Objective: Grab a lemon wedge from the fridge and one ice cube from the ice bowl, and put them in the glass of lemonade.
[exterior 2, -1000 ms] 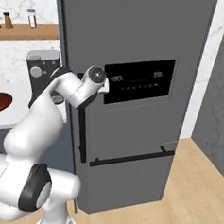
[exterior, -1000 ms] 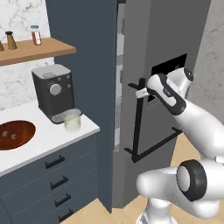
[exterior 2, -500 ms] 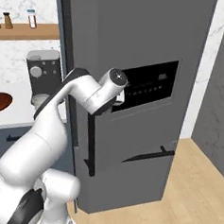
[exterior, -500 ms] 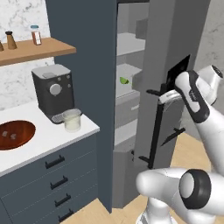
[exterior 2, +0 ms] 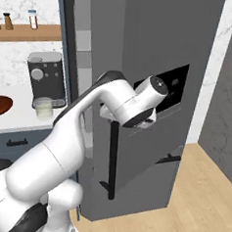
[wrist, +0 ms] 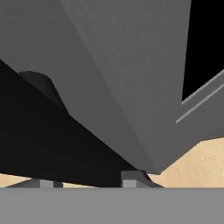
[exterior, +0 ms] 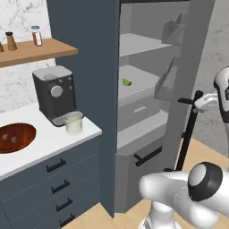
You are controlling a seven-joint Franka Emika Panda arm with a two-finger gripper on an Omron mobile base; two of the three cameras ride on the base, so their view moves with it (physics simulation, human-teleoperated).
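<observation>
Now you see the fridge point(exterior: 147, 89) with its door point(exterior 2: 155, 67) swung wide, and the gripper point(exterior: 197, 102) pinching the door's black bar handle point(exterior: 188, 134), as your hand view confirms with the dark bar lying between the fingertips point(wrist: 129, 178). On a pale inner shelf point(exterior: 138, 82) lies the lemon wedge point(exterior: 126, 82), well apart from the gripper. On the white counter point(exterior: 44, 147) to the left, the glass of lemonade point(exterior: 74, 123) stands just before the coffee machine point(exterior: 54, 93), with the ice bowl point(exterior: 15, 137) near it.

fridge point(exterior: 188, 67) door swung wider open, lemon wedge point(exterior: 126, 82) uncovered, end effector point(exterior: 197, 102) moved right
</observation>
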